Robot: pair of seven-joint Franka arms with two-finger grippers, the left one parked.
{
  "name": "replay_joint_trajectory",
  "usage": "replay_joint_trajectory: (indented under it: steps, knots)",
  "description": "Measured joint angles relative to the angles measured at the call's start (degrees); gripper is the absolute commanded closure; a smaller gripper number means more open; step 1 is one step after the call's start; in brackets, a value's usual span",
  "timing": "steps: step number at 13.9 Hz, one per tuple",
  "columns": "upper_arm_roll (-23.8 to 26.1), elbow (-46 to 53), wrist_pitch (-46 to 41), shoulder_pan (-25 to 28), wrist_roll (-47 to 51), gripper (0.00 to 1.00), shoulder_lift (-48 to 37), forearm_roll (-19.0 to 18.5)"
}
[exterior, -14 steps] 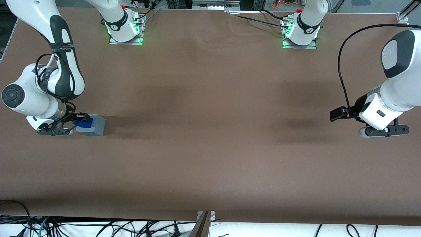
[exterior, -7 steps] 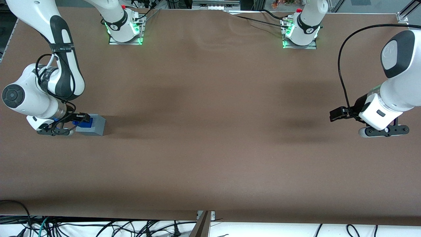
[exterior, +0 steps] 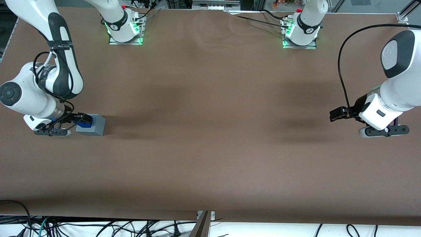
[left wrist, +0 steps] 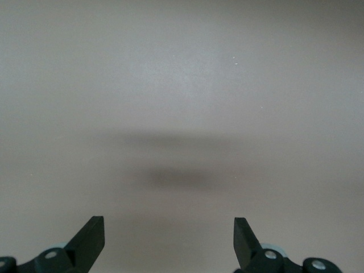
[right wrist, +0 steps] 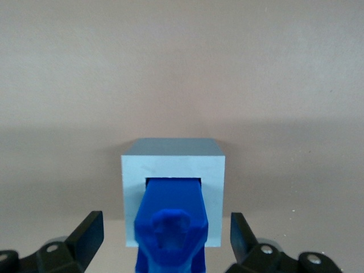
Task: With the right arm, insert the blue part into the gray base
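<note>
The gray base [exterior: 97, 127] stands on the brown table near the working arm's end. The blue part [exterior: 86, 123] sits in the recess in its top face. In the right wrist view the blue part [right wrist: 170, 207] stands in the square recess of the gray base [right wrist: 172, 161], its knob pointing at the camera. My right gripper [right wrist: 165, 230] is open around the blue part. Its black fingers [right wrist: 88, 232] stand apart from the part on both sides, with a gap showing on each. In the front view the gripper [exterior: 79, 118] hangs just over the base.
Brown table cover [exterior: 210, 131] stretches toward the parked arm's end. Two arm mounts with green lights [exterior: 125, 31] stand at the table edge farthest from the front camera. Cables [exterior: 98, 227] lie below the edge nearest that camera.
The right arm's wrist and elbow have risen slightly. The blue part and the gray base have stayed where they were.
</note>
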Motion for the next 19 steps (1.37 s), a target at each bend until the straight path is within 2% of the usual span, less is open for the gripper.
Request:
replay_joint_trajectory:
  steps: [4, 10, 16, 19]
  knots:
    - [0.42, 1.35, -5.77, 1.59, 0.0, 0.01, -7.29, 0.0]
    - [1.93, 10.98, -22.57, 2.7, 0.7, 0.01, -13.27, -0.06]
    - [2.56, 12.82, -26.14, 3.17, 0.75, 0.01, -15.37, -3.29]
    - [4.78, 12.82, -26.66, 2.74, 1.32, 0.01, -15.58, -3.83]
